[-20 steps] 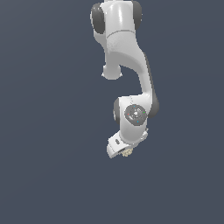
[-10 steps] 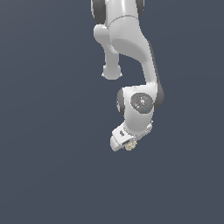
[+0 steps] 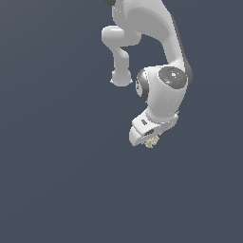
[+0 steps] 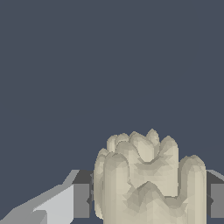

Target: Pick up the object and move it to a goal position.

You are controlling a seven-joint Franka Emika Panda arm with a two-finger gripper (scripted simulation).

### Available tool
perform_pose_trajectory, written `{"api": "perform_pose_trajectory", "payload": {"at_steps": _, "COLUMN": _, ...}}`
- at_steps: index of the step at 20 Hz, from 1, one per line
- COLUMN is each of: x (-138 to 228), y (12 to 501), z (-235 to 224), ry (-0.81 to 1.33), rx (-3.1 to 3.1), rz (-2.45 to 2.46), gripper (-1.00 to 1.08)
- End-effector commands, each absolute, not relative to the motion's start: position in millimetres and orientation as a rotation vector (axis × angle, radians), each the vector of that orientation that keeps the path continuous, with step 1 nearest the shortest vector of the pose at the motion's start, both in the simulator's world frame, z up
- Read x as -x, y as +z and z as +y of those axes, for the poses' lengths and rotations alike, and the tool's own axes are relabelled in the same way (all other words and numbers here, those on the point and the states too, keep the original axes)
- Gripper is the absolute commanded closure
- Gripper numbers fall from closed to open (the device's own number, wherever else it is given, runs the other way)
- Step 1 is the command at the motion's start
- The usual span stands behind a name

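- Your white two-fingered gripper (image 3: 150,140) is clamped on the small, lumpy beige-cream object (image 4: 146,181); in the wrist view a dark finger pad (image 4: 83,200) presses against each side of it.
- The lump sits between the fingers at the very tip of the white jointed arm (image 3: 163,90), and in the exterior view only a sliver of it peeks out below the hand.
- You appear to be in the carry step: the pick looks done and the move to the goal is what remains.
- Next, you need to keep the squeeze steady and travel smoothly, since the bumpy surface may give the pads uneven contact.
- No goal marker shows in either view, so you cannot judge how far there is to go.
- No bench or surface is distinguishable; the background is flat dark blue-grey everywhere, and the arm's elbow is cut off at the exterior view's upper edge.
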State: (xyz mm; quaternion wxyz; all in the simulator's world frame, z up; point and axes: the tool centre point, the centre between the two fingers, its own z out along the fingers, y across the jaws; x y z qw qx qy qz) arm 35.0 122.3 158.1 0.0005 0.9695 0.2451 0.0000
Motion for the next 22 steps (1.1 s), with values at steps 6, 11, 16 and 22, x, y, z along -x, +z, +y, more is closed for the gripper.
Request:
{"api": "perform_pose_trajectory", "payload": {"at_steps": 6, "x": -9.8, "y": 212.8, "z": 146.2, "ry": 0.000, "rx": -3.045, "rz": 0.770, "gripper": 1.08}}
{"api": "perform_pose_trajectory", "payload": {"at_steps": 11, "x": -0.3, "y": 235.5, "z": 156.2, "ry": 0.000, "rx": -3.045, "rz": 0.770, "gripper": 1.08}}
{"api": "perform_pose_trajectory", "payload": {"at_steps": 16, "x": 2.6, "y": 243.8, "z": 160.1, "ry": 0.000, "rx": -3.045, "rz": 0.770, "gripper": 1.08}}
{"api": "perform_pose_trajectory", "payload": {"at_steps": 22, "x": -0.3, "y": 239.4, "z": 158.2, "ry": 0.000, "rx": -3.046, "rz": 0.769, "gripper": 1.08}}
